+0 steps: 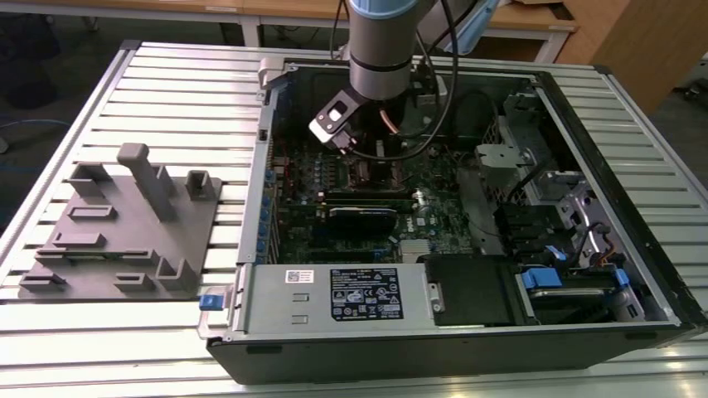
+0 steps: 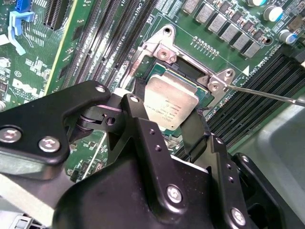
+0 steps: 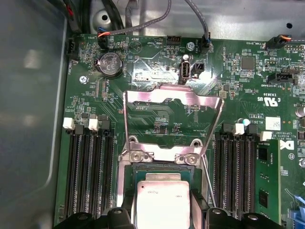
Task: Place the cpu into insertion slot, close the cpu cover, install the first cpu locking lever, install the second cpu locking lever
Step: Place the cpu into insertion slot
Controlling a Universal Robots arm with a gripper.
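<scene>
In both wrist views the cpu [image 2: 167,101] [image 3: 162,202], a flat square chip with a silver-grey top, sits between the black fingers [image 2: 138,121] of my gripper [image 2: 167,114] [image 3: 164,212], which is shut on its two sides. It is directly over the insertion slot [image 2: 191,76] [image 3: 162,168], whose dark rim shows around the chip's edge; I cannot tell if the chip touches it. The cpu cover [image 3: 174,98] lies flipped open, away from the socket. Thin wire locking levers [image 3: 208,183] [image 2: 267,93] stand released. In the exterior view my gripper [image 1: 370,156] hangs low inside the open computer case.
Long black memory slots [image 3: 88,171] [image 3: 236,171] flank the socket. Cables [image 3: 143,26] run along the board's edge. The case walls [image 1: 603,157] and a power supply [image 1: 354,294] box the board in. A grey fixture block [image 1: 122,224] stands on the table [image 1: 177,75] at the exterior view's left.
</scene>
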